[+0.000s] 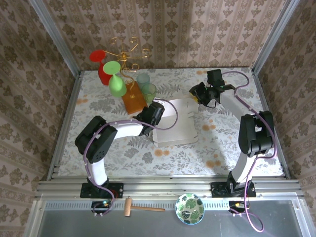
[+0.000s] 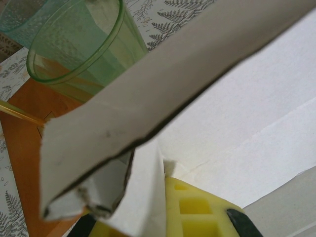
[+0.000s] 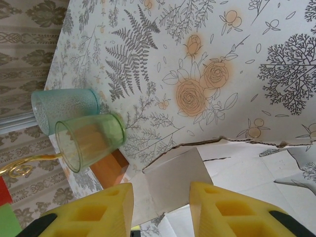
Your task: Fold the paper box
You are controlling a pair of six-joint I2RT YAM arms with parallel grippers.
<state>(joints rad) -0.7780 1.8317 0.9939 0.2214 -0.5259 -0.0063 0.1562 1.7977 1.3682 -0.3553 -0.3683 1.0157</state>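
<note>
At mid-table your box (image 1: 182, 128) lies as a pale, partly folded sheet between the two arms. Your left gripper (image 1: 154, 114) sits at the box's left edge, clenched on a flap (image 2: 143, 197). On the left wrist camera that thin cardboard drops down between the yellow pads (image 2: 197, 215), and a longer flap (image 2: 148, 98) stands raised and tilted above them.

Just past it, to the far left, you have a green tumbler (image 2: 79, 44) beside an orange block (image 2: 24, 148), with a blue tumbler (image 2: 19, 15) close behind.

Your right gripper (image 1: 200, 95) hovers at the box's far right corner, released, its jaws apart with nothing held. On its wrist camera the fingers (image 3: 232, 212) frame a small flap (image 3: 175, 180) on the box's far edge. You cannot tell from here whether they touch it.

Around the box the flowered table (image 1: 237, 148) shows.
</note>
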